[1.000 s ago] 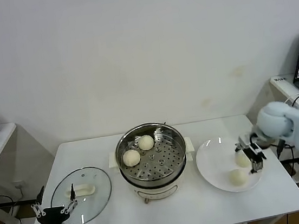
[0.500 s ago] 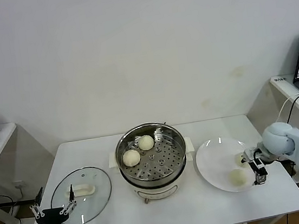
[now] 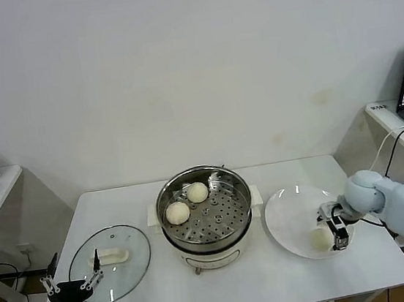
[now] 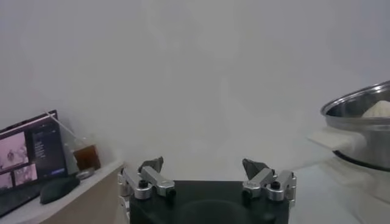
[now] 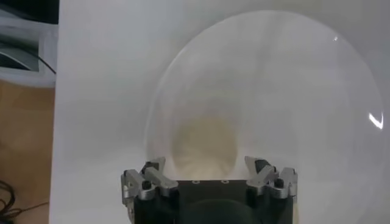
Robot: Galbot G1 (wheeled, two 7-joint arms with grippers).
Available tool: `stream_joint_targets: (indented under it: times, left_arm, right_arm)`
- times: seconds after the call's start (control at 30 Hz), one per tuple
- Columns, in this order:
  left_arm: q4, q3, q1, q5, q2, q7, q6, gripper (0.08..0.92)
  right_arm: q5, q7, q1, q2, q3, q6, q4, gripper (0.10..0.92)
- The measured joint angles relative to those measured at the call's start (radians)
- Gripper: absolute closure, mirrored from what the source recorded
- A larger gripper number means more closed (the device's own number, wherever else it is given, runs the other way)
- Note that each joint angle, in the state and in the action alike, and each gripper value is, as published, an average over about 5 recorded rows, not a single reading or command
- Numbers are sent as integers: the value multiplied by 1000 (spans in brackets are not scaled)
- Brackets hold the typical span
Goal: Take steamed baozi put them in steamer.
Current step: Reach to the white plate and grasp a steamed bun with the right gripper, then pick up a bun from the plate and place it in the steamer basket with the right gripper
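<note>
White table, two baozi steamed-in, more on the plate
Steamer (image 3: pixel 206 213) holds two baozi (image 3: pixel 178 213); right of it, the right gripper (image 3: pixel 332 228), jaws wide, straddles a baozi (image 5: pixel 204 146) on the plate (image 3: pixel 290 221), not yet gripped; left gripper (image 3: pixel 73 288) idles open beside the glass lid (image 3: pixel 111 261)

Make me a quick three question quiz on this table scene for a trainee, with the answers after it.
1. How many baozi lie in the steamer?
2. True or false: the glass lid sits on the steamer.
3. Which arm's gripper is over the plate? A: left. B: right.

Key
1. Two.
2. False; it lies on the table beside the steamer.
3. B; the right gripper, open around a bun.
</note>
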Motion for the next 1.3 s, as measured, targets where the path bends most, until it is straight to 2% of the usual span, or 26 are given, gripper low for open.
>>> stream_joint_targets:
  times: [0.27, 0.57, 0.87, 1.3]
  left_arm:
    - [2, -1, -1, 0, 0, -3, 1, 177]
    - [0, -6, -1, -2, -1, -4, 1, 177]
    - [-5, -9, -6, -9, 4, -3, 1, 177]
    - [5, 1, -30, -18, 23, 2, 11, 177]
  right_arm:
    - [-7, -6, 6, 28, -6, -25, -15, 400]
    - [2, -21, 28, 41, -25, -39, -16, 501]
    - [44, -52, 119, 23, -54, -32, -4, 559]
    - [220, -96, 483, 97, -172, 21, -26, 563]
